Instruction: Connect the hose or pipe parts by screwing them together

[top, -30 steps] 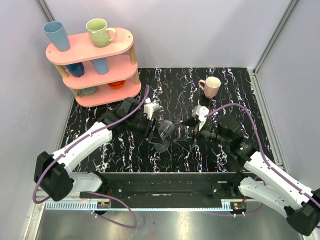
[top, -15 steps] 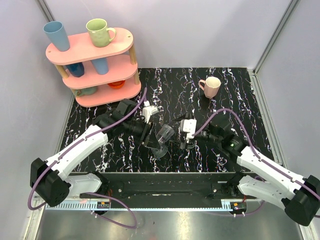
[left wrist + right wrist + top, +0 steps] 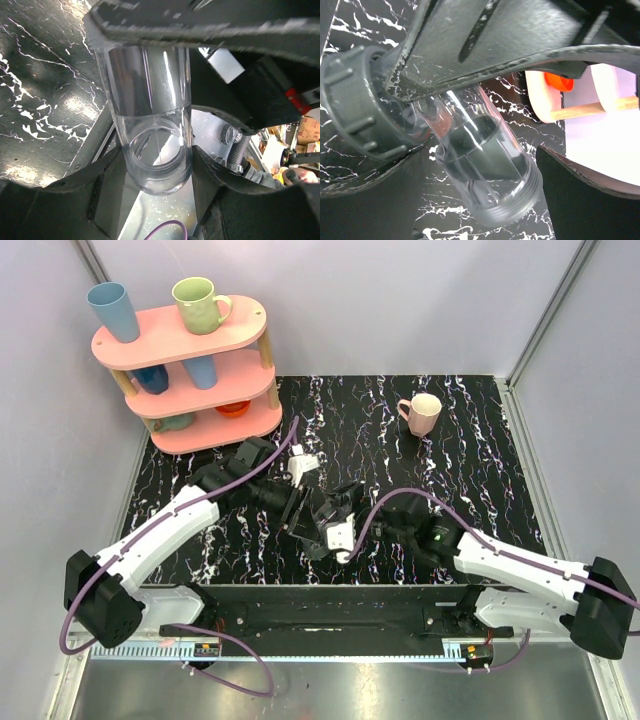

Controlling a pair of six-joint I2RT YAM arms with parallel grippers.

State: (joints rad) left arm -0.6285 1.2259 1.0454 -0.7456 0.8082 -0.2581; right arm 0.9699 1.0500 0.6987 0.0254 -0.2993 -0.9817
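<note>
Left hand (image 3: 157, 172) pinches the translucent tube (image 3: 480, 150) crosswise, its threaded end poking into the wide-spread right hand (image 3: 482, 202).

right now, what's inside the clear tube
Nothing shows inside the clear tube: its open threaded end looks hollow and the marbled table shows through its wall. The far end is covered by the grey ring fitting, so that part cannot be seen.

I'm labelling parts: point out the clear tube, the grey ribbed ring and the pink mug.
clear tube (image 3: 485, 167), right wrist view, mid wall.
grey ribbed ring (image 3: 355, 102), right wrist view, ribbed outer rim.
pink mug (image 3: 427, 413), top view, body.
</note>
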